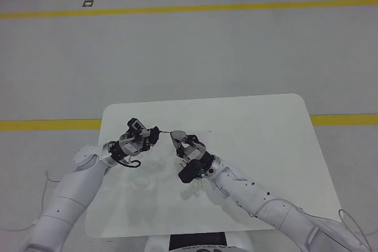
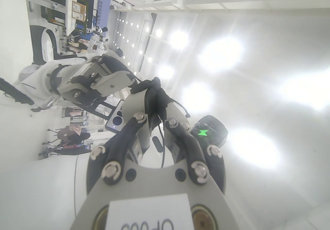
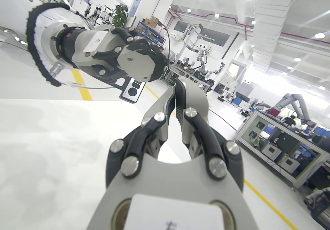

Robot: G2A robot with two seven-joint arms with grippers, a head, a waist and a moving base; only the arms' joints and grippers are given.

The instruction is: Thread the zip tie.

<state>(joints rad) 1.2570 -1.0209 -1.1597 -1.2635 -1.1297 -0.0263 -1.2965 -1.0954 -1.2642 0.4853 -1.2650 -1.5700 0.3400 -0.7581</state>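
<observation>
the left jaws sit over the left part of the counter [image 1: 271, 145], a little in from its left edge. they are closed down narrow on one end of the zip tie [image 1: 165, 132], with the pads [image 2: 152, 94] pinched on something black, and they point right toward the other arm. held that way, the tie sticks out sideways as a thin dark line in the air above the counter. i judge that is the reason for the hold: an end clear of the surface can be met head-on.

the tie spans the small gap between the two arms, left of the counter's centre. its right end reaches the tips of the right jaws, which face left, just beside the left ones. these are pressed together with no gap showing. they seem to nip the tie's other end, though the strand is too thin to make out in the pinch. the two pairs stand almost nose to nose, so there is little slack for lining up tail and head, and any correction will likely need to be fine.

further right, a broad stretch of white counter runs out to the right and near edges. it gives the right arm [image 1: 258, 195] plenty of room to draw back or swing.
</observation>
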